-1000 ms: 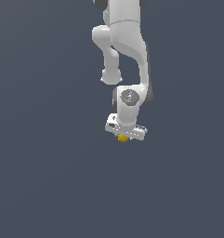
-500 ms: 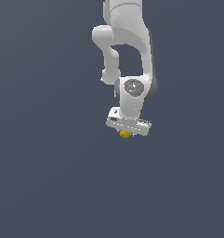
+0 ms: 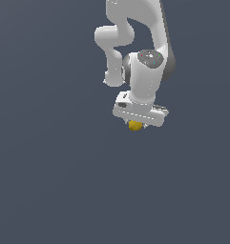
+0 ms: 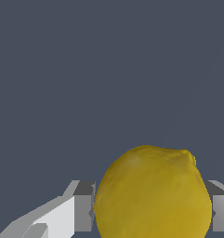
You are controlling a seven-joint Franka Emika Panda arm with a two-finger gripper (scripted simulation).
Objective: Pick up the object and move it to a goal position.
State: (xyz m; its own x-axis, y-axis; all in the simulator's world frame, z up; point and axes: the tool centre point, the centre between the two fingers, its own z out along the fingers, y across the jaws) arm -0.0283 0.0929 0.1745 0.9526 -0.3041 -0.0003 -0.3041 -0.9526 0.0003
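Since a second ago, arm and load have drifted up and toward the exterior view's right. Nearest the wrist camera, the mustard-yellow, faintly dimpled lemon-shaped object (image 4: 153,195) sits pinched between the grey fingers (image 4: 83,213) of the glossy white gripper (image 3: 135,125), clamped for carrying. It hangs under the hand, clear of the flat slate-grey background (image 3: 49,181) beyond.
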